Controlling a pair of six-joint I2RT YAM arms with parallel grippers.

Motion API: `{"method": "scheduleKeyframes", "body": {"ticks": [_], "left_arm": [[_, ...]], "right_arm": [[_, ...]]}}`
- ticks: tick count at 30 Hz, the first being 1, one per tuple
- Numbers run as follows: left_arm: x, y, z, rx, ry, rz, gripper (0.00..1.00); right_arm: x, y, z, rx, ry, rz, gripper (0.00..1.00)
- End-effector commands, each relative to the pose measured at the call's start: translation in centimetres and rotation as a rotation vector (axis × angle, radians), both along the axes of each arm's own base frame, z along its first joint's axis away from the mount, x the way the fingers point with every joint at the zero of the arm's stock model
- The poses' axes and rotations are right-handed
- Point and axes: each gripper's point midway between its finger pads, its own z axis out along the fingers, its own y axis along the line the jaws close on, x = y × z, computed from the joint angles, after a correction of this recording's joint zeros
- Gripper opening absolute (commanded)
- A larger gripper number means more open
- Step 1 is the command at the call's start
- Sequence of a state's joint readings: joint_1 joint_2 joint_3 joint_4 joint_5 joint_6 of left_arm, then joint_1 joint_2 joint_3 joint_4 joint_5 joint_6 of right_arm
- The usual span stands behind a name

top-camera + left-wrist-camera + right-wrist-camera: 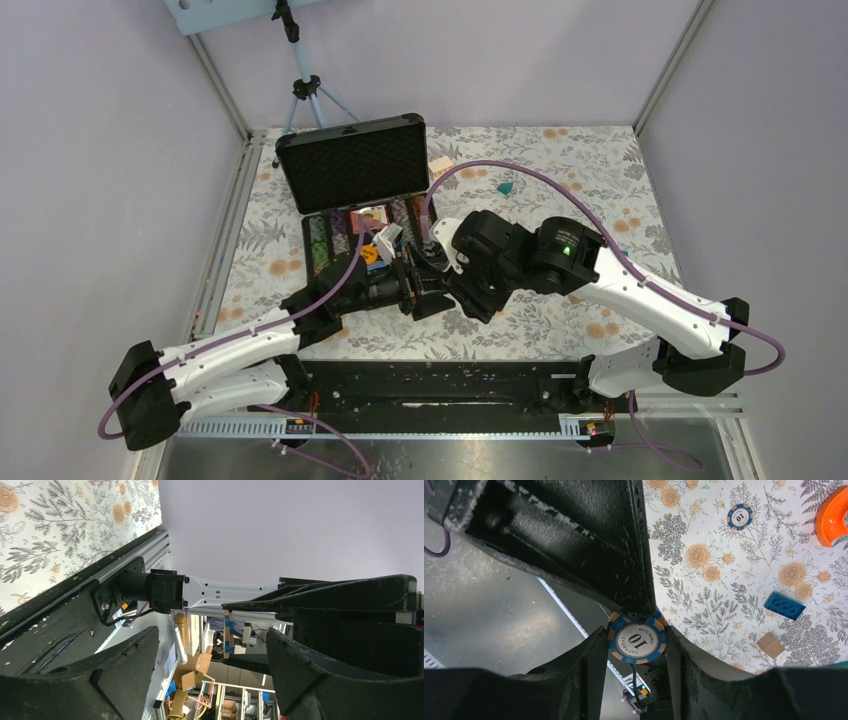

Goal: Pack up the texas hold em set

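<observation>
From above, the black textured briefcase (352,165) sits left of centre, long axis left to right, lid up, chip rows partly filled, so packing looks unfinished. In its wrist view the left gripper (210,640) gapes, gripping nothing. The right gripper (636,647) pinches a blue-and-orange striped "10" chip (636,640), face toward the camera. A second matching chip (739,516) lies loose on the floral table (724,605).

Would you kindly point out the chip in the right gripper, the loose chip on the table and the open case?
Gripped chip (636,641): right wrist view, its white centre.
Loose chip (739,516): right wrist view, its white centre.
Open case (352,165): top external view, foam of the raised lid.
</observation>
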State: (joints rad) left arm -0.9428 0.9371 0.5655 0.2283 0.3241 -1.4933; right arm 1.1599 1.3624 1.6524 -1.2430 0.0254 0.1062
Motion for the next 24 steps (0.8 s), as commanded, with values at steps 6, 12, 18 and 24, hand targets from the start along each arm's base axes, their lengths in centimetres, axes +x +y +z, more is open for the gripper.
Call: {"method": "scheduleKeyframes", "body": {"ticks": [6, 12, 18, 24], "left_arm": [[-0.7, -1.2, 5.5, -0.144, -0.084, -0.036, 0.7], [-1.0, -1.8, 5.3, -0.138, -0.082, -0.056, 0.64], [-1.4, -2.5, 5.3, -0.141, -0.083, -0.079, 0.56], [-1.5, -2.8, 5.1, -0.14, -0.08, -0.087, 0.44]], "right_arm": [[0.6, 0.5, 1.5, 0.03, -0.073, 0.024, 0.0], [0.6, 0.6, 1.5, 0.034, -0.074, 0.03, 0.0], [0.7, 0.4, 1.7, 0.036, -0.089, 0.026, 0.0], [0.7, 0.2, 1.6, 0.031, -0.094, 0.028, 0.0]]}}
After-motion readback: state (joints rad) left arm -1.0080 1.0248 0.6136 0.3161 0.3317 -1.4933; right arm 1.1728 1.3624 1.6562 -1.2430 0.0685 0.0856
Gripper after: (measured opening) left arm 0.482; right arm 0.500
